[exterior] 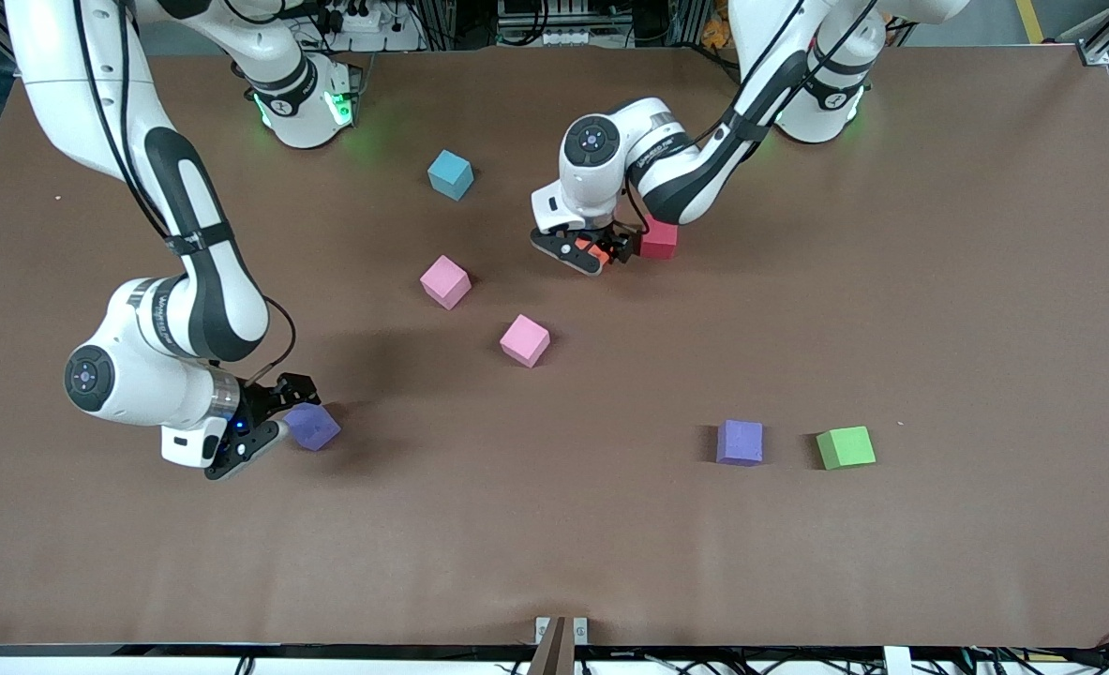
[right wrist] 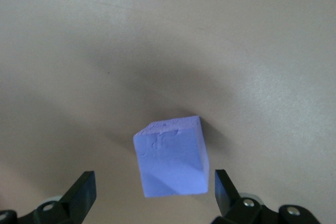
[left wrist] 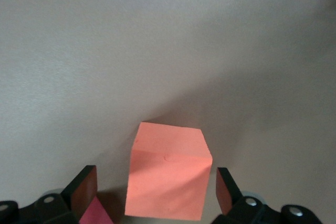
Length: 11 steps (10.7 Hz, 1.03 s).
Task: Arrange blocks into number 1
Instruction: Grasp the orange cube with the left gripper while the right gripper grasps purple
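An orange block (exterior: 586, 249) (left wrist: 168, 177) sits on the table between the fingers of my open left gripper (exterior: 597, 251) (left wrist: 156, 187), with a gap on each side. A red block (exterior: 659, 239) (left wrist: 94, 214) lies right beside it, toward the left arm's end. My right gripper (exterior: 280, 424) (right wrist: 155, 184) is open above a purple block (exterior: 312, 427) (right wrist: 170, 156), not touching it. Two pink blocks (exterior: 445, 281) (exterior: 525, 339) lie mid-table. A second purple block (exterior: 740, 442) rests nearer the front camera, toward the left arm's end.
A light-blue cube (exterior: 450, 174) lies near the robots' bases. A green cube (exterior: 846, 447) sits beside the second purple block, toward the left arm's end. The brown table (exterior: 938, 300) spreads wide around them.
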Each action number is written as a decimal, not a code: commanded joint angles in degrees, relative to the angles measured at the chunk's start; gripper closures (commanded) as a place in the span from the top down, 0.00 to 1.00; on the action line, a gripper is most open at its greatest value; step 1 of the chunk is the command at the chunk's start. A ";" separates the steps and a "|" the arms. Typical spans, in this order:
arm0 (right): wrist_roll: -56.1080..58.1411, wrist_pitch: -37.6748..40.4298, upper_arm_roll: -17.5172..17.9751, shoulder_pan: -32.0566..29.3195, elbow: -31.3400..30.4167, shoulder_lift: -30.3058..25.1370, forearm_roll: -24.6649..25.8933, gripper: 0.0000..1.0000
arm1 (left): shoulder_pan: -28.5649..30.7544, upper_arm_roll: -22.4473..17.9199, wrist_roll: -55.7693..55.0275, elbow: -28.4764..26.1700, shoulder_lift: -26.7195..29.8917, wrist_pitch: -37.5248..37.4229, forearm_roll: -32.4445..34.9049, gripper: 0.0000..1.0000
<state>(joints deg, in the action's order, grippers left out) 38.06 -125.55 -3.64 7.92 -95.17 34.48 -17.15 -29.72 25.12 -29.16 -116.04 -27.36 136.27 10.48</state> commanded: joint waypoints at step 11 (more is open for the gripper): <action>1.75 -5.75 -0.22 1.48 0.60 3.84 -1.05 1.00 | -4.81 -1.57 -17.53 0.91 -1.56 1.02 3.76 0.00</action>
<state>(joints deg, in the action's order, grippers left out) 38.17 -130.17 -3.64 9.13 -95.07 37.43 -17.16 -32.46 23.74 -38.94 -115.06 -30.06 137.66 13.39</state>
